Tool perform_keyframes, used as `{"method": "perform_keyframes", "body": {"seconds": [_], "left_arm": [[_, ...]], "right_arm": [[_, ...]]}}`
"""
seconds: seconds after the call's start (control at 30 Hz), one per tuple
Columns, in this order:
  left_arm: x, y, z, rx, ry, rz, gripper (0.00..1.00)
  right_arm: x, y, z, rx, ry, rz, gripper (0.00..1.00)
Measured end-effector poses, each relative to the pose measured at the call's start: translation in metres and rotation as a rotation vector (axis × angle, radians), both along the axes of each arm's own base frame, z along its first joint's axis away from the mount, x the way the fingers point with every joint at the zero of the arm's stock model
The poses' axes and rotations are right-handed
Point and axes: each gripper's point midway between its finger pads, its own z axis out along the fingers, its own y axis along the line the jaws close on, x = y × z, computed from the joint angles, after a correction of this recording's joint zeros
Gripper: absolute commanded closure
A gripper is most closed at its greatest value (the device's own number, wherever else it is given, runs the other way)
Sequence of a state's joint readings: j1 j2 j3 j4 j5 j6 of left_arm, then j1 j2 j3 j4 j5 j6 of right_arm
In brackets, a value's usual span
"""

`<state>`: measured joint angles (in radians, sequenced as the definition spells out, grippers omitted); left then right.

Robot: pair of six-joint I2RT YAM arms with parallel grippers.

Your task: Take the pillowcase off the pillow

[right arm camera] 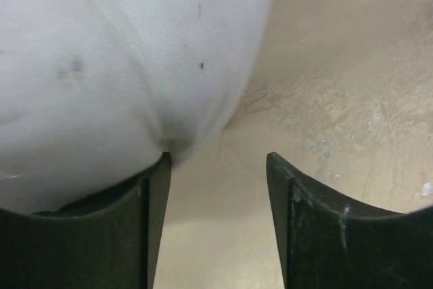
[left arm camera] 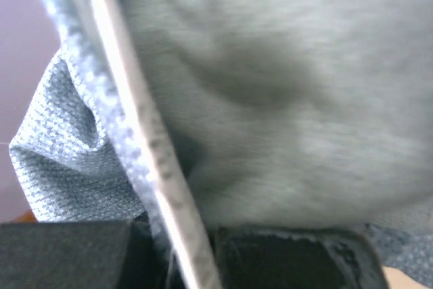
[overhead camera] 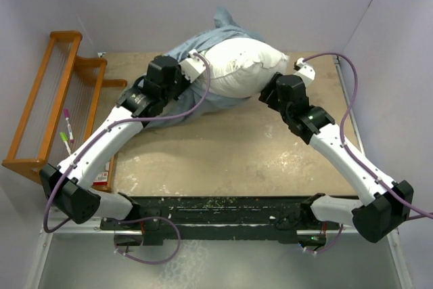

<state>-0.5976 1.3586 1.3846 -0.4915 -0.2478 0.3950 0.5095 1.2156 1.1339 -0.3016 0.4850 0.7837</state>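
The plump white pillow (overhead camera: 242,65) is held up above the back middle of the table, its right end bare. The pale grey-blue pillowcase (overhead camera: 193,49) covers its left and back parts and hangs down at the front left. My left gripper (overhead camera: 197,65) is at the pillow's left side. In the left wrist view the pillowcase (left arm camera: 61,147) hem runs down between the two fingers of the left gripper (left arm camera: 177,238), which looks shut on it, with the pillow (left arm camera: 291,99) beside it. My right gripper (overhead camera: 269,91) is open. In the right wrist view the right gripper (right arm camera: 216,160) has its left finger (right arm camera: 152,201) pressed against the pillow (right arm camera: 115,65), with bare table between the jaws.
A wooden rack (overhead camera: 47,99) stands along the left edge, with two markers (overhead camera: 67,125) in it. A small red and white box (overhead camera: 103,179) lies under the left arm. Walls close in at the back and the sides. The tan tabletop (overhead camera: 237,147) lies in front of the pillow.
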Motion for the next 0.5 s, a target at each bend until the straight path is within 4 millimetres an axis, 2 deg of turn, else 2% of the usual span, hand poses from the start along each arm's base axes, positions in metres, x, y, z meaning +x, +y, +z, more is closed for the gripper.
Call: {"method": "perform_keyframes", "body": {"seconds": [0.1, 0.13, 0.17, 0.27, 0.33, 0.4, 0.5], "left_arm": [[0.013, 0.015, 0.02, 0.047, -0.052, 0.023, 1.0], [0.016, 0.018, 0.029, 0.066, -0.073, 0.022, 1.0], [0.019, 0.019, 0.038, 0.08, -0.09, 0.021, 1.0], [0.025, 0.019, 0.057, 0.105, -0.119, 0.021, 1.0], [0.028, 0.018, 0.065, 0.116, -0.127, 0.017, 1.0], [0.028, 0.015, 0.065, 0.126, -0.11, 0.004, 1.0], [0.029, 0.007, 0.053, 0.141, -0.06, -0.029, 1.0]], "right_arm": [[-0.005, 0.0, 0.007, -0.022, 0.001, 0.043, 0.25], [-0.008, -0.003, 0.024, -0.041, -0.024, 0.059, 0.22], [-0.007, -0.003, 0.027, -0.041, -0.03, 0.06, 0.18], [-0.013, -0.005, 0.071, -0.083, -0.119, 0.116, 0.09], [-0.024, -0.003, 0.112, -0.109, -0.224, 0.175, 0.06], [-0.043, 0.008, 0.151, -0.141, -0.343, 0.264, 0.04], [-0.075, 0.033, 0.194, -0.185, -0.492, 0.426, 0.02]]}}
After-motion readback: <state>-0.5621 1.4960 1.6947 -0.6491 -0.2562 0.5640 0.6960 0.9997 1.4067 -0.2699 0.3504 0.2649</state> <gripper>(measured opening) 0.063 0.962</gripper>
